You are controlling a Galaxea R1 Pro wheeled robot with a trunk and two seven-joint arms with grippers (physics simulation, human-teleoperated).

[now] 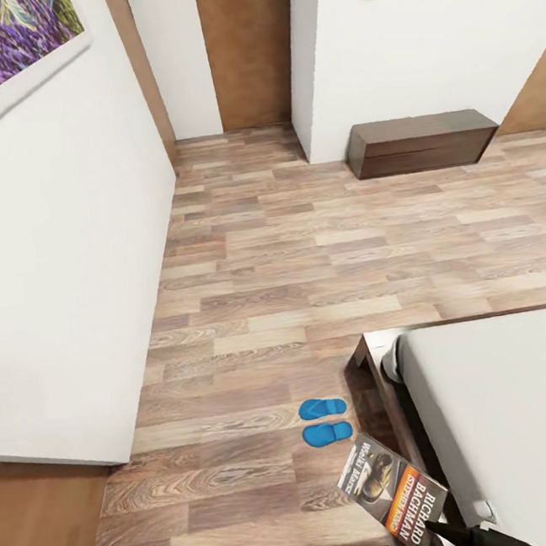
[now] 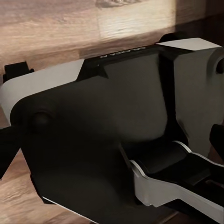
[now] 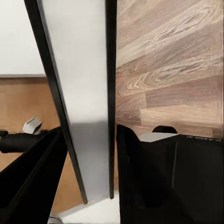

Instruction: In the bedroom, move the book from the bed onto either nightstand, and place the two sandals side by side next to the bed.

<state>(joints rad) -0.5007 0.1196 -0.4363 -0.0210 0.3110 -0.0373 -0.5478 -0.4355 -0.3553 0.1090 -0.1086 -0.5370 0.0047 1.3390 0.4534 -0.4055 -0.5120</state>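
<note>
From my head camera I look down over the wood-plank floor [image 1: 305, 261] of the bedroom: my right pincer [image 1: 438, 530] reaches in low by the bed's corner, arm dark and angled inward, and it pinches the book [image 1: 395, 492] by its lower corner. The book hangs tilted above the floor just beside the bed [image 1: 501, 416], cover facing up, its long axis running diagonally toward my base. The two sandals [image 1: 325, 420] lie side by side on the floor close to the bed's corner, parallel to each other. A long low dark cabinet [image 1: 419, 142] stands against the far wall. My left wrist camera sees my own dark-and-white body [image 2: 102, 135] over the planks; whether my left pincer is spread or pressed together, I cannot tell. My right wrist camera looks along two dark fingers [image 3: 140, 177] clamping the book's pale edge [image 3: 84, 93], floor beyond.
</note>
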